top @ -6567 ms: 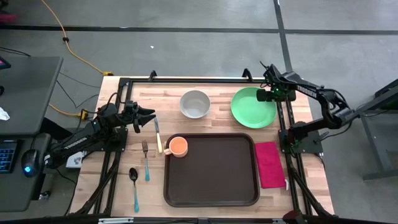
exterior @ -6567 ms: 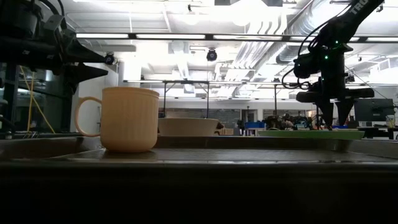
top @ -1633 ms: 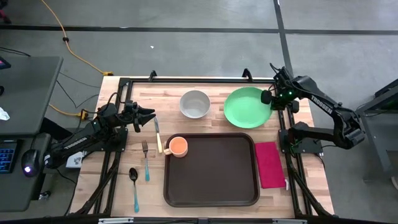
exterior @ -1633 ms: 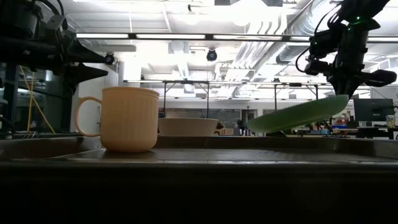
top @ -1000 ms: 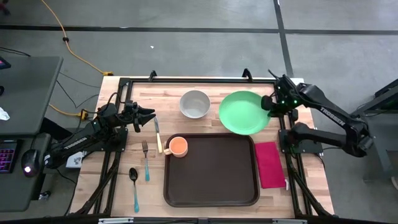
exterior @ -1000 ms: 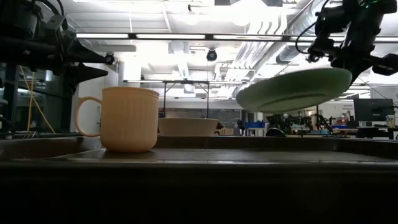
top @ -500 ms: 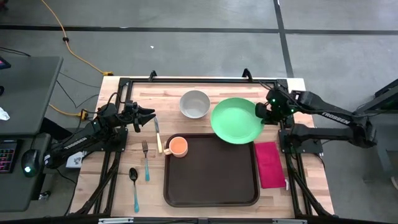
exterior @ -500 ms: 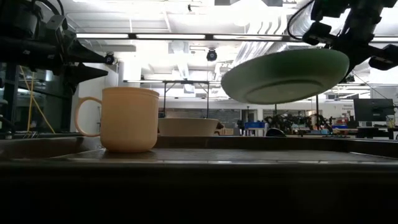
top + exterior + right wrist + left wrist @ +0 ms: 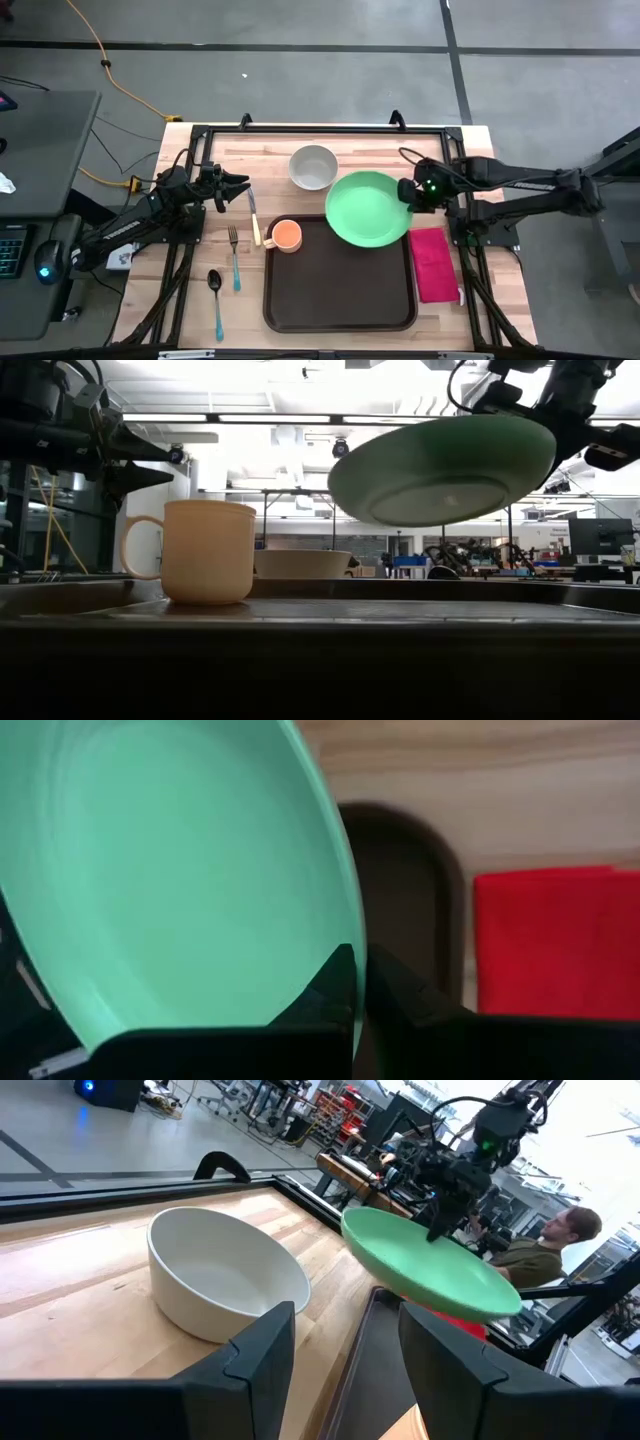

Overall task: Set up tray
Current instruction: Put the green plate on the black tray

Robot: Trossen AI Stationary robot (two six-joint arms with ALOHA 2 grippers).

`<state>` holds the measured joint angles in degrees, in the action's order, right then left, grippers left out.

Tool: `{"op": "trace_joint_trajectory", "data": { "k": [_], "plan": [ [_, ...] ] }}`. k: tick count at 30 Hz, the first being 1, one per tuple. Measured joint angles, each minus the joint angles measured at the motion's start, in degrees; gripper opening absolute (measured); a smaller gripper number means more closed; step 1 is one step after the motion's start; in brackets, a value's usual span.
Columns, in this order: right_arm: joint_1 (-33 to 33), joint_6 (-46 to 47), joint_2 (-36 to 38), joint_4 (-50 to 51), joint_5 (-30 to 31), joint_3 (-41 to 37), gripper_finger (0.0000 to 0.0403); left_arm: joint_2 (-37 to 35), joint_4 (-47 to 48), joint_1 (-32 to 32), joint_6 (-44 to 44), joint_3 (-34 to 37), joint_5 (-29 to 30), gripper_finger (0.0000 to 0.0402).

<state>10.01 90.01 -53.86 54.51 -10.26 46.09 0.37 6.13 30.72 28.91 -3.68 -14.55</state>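
Note:
A green plate [image 9: 366, 208] hangs in the air over the far right part of the dark brown tray [image 9: 340, 290]; my right gripper [image 9: 408, 194] is shut on it. In the low view the plate [image 9: 440, 470] shows its underside, well above the tray. An orange mug [image 9: 286, 235] stands in the tray's far left corner. My left gripper [image 9: 243, 185] waits open at the table's left, pointing level at the white bowl [image 9: 225, 1275]. My right gripper pinches the plate's rim [image 9: 348, 935] on the plate's right side, one finger on the upper face and one beneath. The fingers slant down from the table's right. The plate is lifted clear and tilted, its free left side lower than the held side.
A white bowl [image 9: 313, 166] stands on the wood beyond the tray. A magenta napkin [image 9: 432, 263] lies right of the tray. A knife [image 9: 254, 216], a fork [image 9: 234, 257] and a spoon [image 9: 215, 292] lie left of it. A person [image 9: 560, 1235] sits beyond the table.
My right gripper has swung toward the table's left and near edges, still shut on the plate's rim, and its wrist has turned. The plate has travelled in the air from above the wood at the far right to above the tray's far right part.

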Motion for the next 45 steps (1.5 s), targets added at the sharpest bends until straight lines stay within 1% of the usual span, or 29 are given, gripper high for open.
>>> {"op": "trace_joint_trajectory", "data": {
  "k": [9, 18, 23, 32, 39, 45],
  "plan": [
    [-6.87, 4.27, -3.56, -2.56, -4.30, 0.00, 0.0000, 0.01, 0.00, 0.00, -0.02, 0.00, 0.02, 0.0211],
    [-12.81, 9.55, -6.12, -5.53, -5.14, 0.00, 0.0000, 0.00, 0.00, 0.00, -0.09, 0.00, 0.02, 0.0211],
    [-15.03, 10.34, -9.00, -8.78, -3.52, 0.00, 0.0000, 0.01, 0.00, 0.00, -0.08, 0.00, 0.04, 0.0211],
    [-18.20, 7.48, -15.38, -13.50, -2.67, 0.00, 0.0000, -0.01, 0.00, 0.00, -0.07, 0.00, 0.04, 0.0211],
    [-20.32, 7.26, -16.43, -14.30, 0.18, 0.00, 0.0000, -0.01, 0.02, 0.00, -0.07, 0.00, 0.04, 0.0211],
    [-20.66, 7.05, -16.69, -15.12, 2.93, 0.00, 0.0000, 0.00, 0.00, 0.00, -0.07, 0.00, 0.04, 0.0211]
  ]
}}
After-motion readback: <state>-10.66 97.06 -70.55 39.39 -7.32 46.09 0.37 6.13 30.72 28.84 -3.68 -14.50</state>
